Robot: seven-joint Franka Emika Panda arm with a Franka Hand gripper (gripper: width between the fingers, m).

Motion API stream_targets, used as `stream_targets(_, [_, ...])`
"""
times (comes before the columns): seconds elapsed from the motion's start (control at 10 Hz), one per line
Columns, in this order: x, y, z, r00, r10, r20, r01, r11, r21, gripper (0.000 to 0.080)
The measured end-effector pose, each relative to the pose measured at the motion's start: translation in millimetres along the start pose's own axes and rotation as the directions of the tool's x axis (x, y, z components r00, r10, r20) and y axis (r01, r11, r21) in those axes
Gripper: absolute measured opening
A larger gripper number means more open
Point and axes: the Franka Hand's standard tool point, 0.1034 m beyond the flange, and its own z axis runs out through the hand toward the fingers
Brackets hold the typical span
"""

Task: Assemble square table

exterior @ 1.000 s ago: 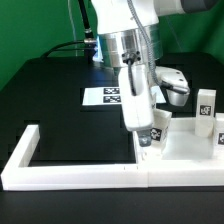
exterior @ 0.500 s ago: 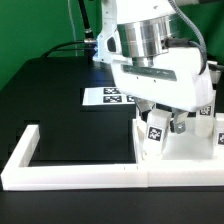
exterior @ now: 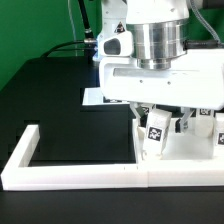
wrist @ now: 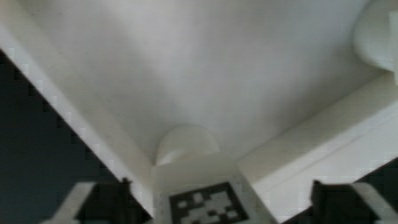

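Observation:
The square table's white slab [exterior: 190, 150] lies in the corner of the border wall at the exterior view's right; it fills most of the wrist view [wrist: 214, 80], with a round corner socket [wrist: 178, 150] showing. A short white leg with a tag [exterior: 155, 134] leans at the slab's near corner, also seen in the wrist view [wrist: 210, 203]. My gripper [exterior: 161, 122] hangs right over it, open, one finger on each side of the leg with a gap at both [wrist: 214, 208]. Another tagged leg [exterior: 219, 136] shows at the right edge.
The long white L-shaped border wall [exterior: 70, 176] runs along the front and up the exterior view's left. The marker board [exterior: 92, 97] lies on the black table behind, mostly hidden by the hand. The hand's wide body hides the top of the far leg.
The hand has turned about its vertical axis from edge-on to broadside and now hides the top of the leg at the back right. The tagged leg at the slab's corner has stayed put.

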Motion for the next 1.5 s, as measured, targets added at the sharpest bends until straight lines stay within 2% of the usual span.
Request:
stream_targets(0.1, [-1.3,1.9,1.3,0.996,0.088,0.007,-0.088,0.996,-0.003,0.0355])
stream_targets(0.2, [-1.5,3.6,2.0,0.988,0.151,0.009,-0.151,0.988,-0.007,0.0293])
stream_targets(0.3, [-1.4,3.5,2.2,0.981,0.192,0.01,-0.192,0.981,-0.006,0.0293])
stream_targets(0.4, [1.2,3.1,1.7,0.95,0.311,0.014,-0.311,0.95,0.001,0.0293])
stream_targets(0.6, [5.3,-0.6,2.0,0.857,0.514,0.026,-0.514,0.858,-0.009,0.0293])
stream_targets(0.8, [10.3,-3.6,-0.5,0.62,0.781,0.079,-0.782,0.623,-0.024,0.0293])
stream_targets(0.9, [12.1,-4.3,-0.1,0.498,0.861,0.104,-0.865,0.502,-0.019,0.0293])
stream_targets(1.0, [11.9,-4.3,0.4,0.462,0.88,0.109,-0.884,0.467,-0.023,0.0293])
stream_targets(1.1, [11.6,-4.7,0.5,0.491,0.865,0.108,-0.868,0.495,-0.02,0.0293])
stream_targets(1.2, [11.6,-4.7,0.4,0.508,0.855,0.109,-0.859,0.512,-0.018,0.0353])
stream_targets(1.3, [11.3,-4.8,0.6,0.557,0.824,0.105,-0.828,0.561,-0.013,0.0353])
stream_targets(1.4, [9.4,-6.1,1.4,0.747,0.657,0.097,-0.661,0.75,0.006,0.054])
stream_targets(1.5, [6.0,-7.0,1.3,0.861,0.498,0.104,-0.502,0.864,0.019,0.0615])
